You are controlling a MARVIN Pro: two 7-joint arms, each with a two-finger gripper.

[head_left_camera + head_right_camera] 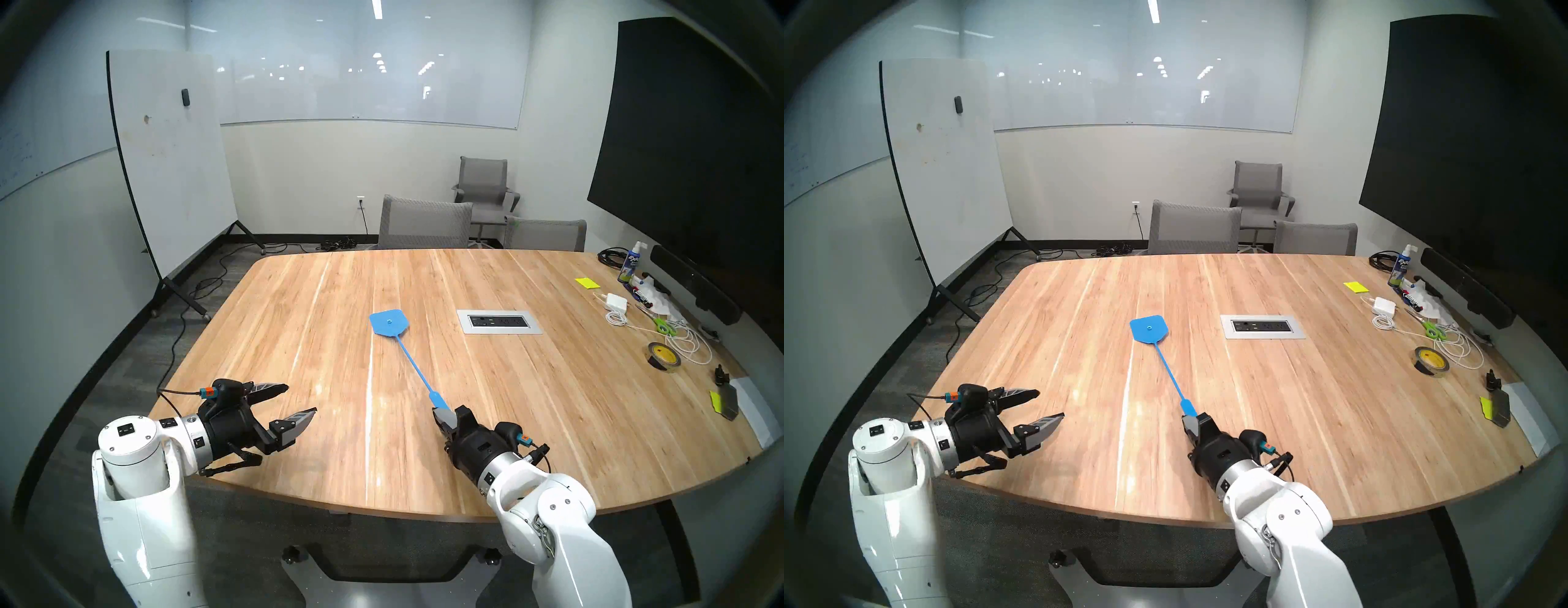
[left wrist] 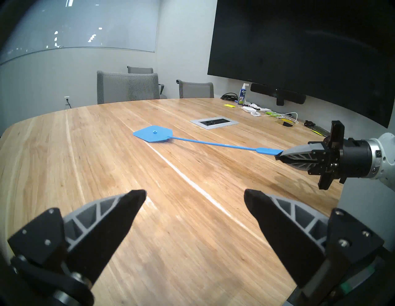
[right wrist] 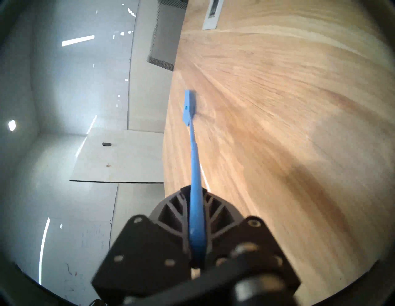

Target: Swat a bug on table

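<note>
My right gripper (image 1: 441,414) is shut on the handle of a blue fly swatter (image 1: 409,358). The swatter's flat head (image 1: 389,324) lies on or just above the light-wood table (image 1: 297,339) near its middle, left of the silver power-outlet panel (image 1: 499,322). It also shows in the left wrist view (image 2: 152,136) and edge-on in the right wrist view (image 3: 187,106). The bug is not visible; it may be hidden under the swatter's head. My left gripper (image 1: 301,399) is open and empty above the table's near left corner.
Clutter lies along the table's right edge: a tape roll (image 1: 664,356), white cables (image 1: 687,344), green scissors (image 1: 662,325), a charger (image 1: 616,302), a spray bottle (image 1: 630,265). Grey chairs (image 1: 424,223) stand at the far side. A whiteboard (image 1: 169,161) stands left.
</note>
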